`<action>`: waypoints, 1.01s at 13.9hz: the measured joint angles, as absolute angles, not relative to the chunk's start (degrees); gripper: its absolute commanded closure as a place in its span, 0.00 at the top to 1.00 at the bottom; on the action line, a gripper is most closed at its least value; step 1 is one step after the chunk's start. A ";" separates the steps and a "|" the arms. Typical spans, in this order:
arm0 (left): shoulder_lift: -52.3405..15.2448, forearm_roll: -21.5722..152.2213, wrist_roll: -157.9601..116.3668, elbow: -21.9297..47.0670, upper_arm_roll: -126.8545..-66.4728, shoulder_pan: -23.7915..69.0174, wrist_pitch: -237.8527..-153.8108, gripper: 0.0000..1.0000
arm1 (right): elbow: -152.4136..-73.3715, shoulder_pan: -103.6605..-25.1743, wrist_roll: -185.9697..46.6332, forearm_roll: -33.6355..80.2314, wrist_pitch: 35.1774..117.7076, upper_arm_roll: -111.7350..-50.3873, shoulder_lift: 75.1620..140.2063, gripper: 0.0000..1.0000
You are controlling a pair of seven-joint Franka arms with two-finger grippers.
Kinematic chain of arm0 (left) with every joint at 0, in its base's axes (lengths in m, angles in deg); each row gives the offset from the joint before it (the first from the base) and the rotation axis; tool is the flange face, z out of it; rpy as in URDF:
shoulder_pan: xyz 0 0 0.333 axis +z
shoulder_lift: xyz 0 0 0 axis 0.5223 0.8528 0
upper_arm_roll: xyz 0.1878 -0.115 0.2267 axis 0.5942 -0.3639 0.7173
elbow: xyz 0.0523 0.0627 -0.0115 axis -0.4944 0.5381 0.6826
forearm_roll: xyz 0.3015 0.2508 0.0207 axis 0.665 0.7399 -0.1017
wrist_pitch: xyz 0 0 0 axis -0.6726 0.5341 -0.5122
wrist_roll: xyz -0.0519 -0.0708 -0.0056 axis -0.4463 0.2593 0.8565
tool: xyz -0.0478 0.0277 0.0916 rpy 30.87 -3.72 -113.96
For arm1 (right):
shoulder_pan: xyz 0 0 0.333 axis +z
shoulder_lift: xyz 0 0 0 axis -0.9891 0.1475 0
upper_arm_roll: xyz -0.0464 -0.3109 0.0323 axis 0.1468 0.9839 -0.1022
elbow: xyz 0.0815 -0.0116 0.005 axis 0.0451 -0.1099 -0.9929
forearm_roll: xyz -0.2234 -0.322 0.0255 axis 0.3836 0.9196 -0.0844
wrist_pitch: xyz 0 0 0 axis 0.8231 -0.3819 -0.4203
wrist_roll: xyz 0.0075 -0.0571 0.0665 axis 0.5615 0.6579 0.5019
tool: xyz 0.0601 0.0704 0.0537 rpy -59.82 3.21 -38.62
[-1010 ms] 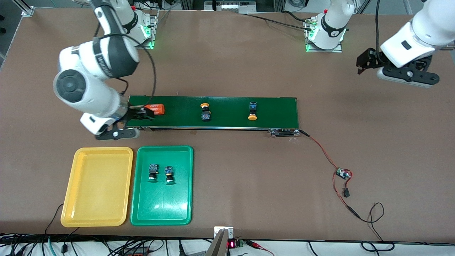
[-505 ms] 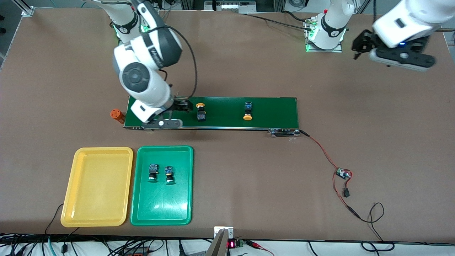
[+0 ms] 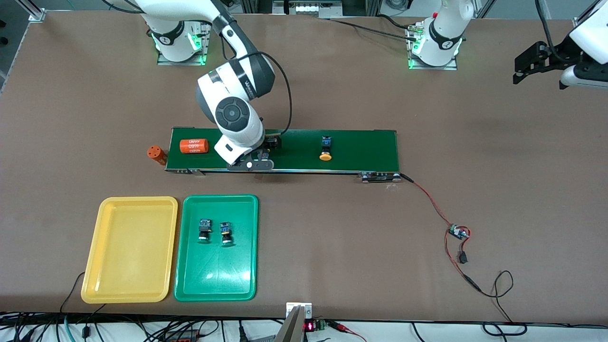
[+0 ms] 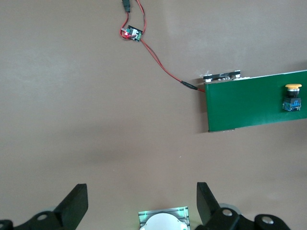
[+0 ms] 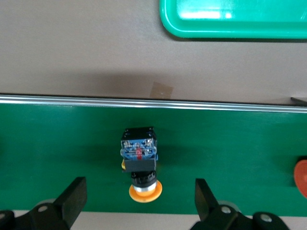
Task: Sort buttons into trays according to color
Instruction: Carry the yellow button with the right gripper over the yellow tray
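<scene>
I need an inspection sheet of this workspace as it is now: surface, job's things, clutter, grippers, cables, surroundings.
Surface: brown table carrying a long dark-green conveyor belt.
Job's things: two green-capped buttons in the green plastic tray; yellow plastic tray holds nothing; two yellow-capped buttons on the belt.
Clutter: two orange cylinders, one on the belt, one beside its end.
Grippers: right gripper open over a yellow-capped button; left gripper open, waiting over the table's end.
Cables: red-black wire to a small circuit board.
Surroundings: robot arm bases at the table's far edge, cables and devices along the near edge.

Yellow-capped button (image 5: 139, 165) on its side between the open right gripper (image 5: 139, 201) fingers. Second yellow one (image 3: 325, 148) further along toward left arm's end. Two green-capped buttons (image 3: 214, 232) in green tray (image 3: 190, 280); yellow tray (image 3: 95, 275) alongside.
</scene>
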State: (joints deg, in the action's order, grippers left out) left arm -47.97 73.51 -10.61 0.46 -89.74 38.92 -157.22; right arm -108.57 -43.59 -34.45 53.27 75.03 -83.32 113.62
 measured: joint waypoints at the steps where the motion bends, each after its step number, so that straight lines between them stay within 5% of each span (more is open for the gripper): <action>1: -47.61 72.24 -10.61 0.38 -89.93 38.90 -157.22 1.00 | -108.57 -43.66 -34.45 53.27 75.17 -83.13 114.14 1.00; 4: -45.82 71.01 -10.63 0.23 -89.97 38.92 -157.40 1.00 | -108.55 -43.95 -34.45 53.27 76.02 -82.64 115.77 1.00; 7: -43.12 71.01 -10.64 -0.37 -89.95 38.99 -158.67 1.00 | -108.55 -43.99 -34.45 53.28 76.85 -82.43 117.63 0.81; 9: -41.72 71.01 -10.67 -0.62 -89.93 39.02 -160.03 1.00 | -108.55 -44.05 -34.45 53.28 77.11 -82.31 118.59 0.48; 14: -39.75 71.21 -10.68 -0.94 -90.06 38.83 -160.53 1.00 | -108.49 -45.24 -34.09 53.27 76.91 -82.06 118.87 0.32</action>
State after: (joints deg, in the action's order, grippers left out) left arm -39.75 71.21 -10.68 -0.94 -90.06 38.83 -160.53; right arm -108.49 -45.24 -34.09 53.27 76.91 -82.06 118.87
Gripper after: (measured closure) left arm 0.000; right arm 0.586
